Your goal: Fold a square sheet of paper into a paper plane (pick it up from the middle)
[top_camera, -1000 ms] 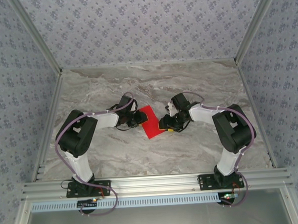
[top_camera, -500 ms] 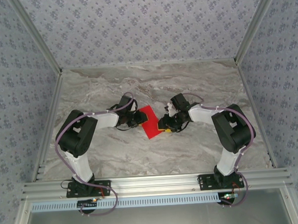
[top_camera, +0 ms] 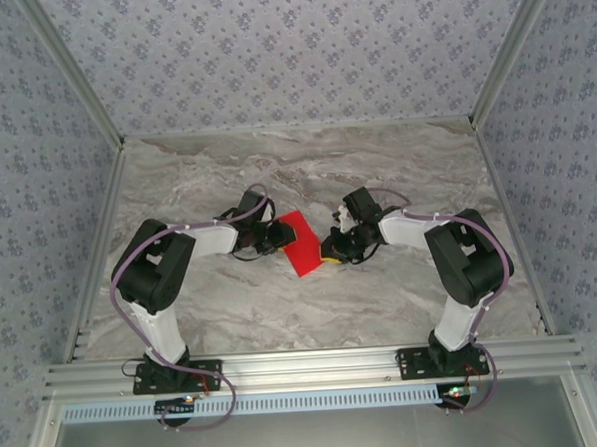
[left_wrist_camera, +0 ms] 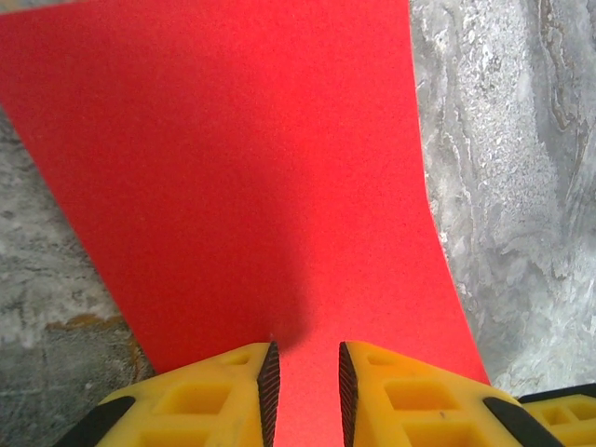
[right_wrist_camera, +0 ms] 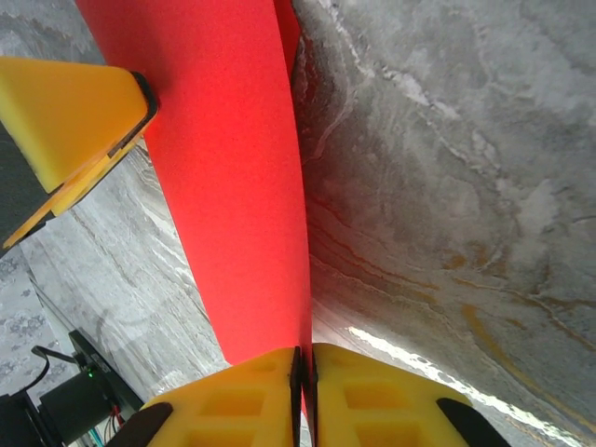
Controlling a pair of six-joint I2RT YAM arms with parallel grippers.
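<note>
Fold under way: the right fingers (right_wrist_camera: 261,368) are clamped on the right edge of the sheet (top_camera: 301,241), lifting it at the middle of the surface (top_camera: 406,168), while the left fingers (left_wrist_camera: 228,365) stand slightly apart at the opposite edge. Next, I reckon, that raised edge wants carrying across and pressing flat. Against a second ago, the right fingers have closed and the sheet looks narrower.
</note>
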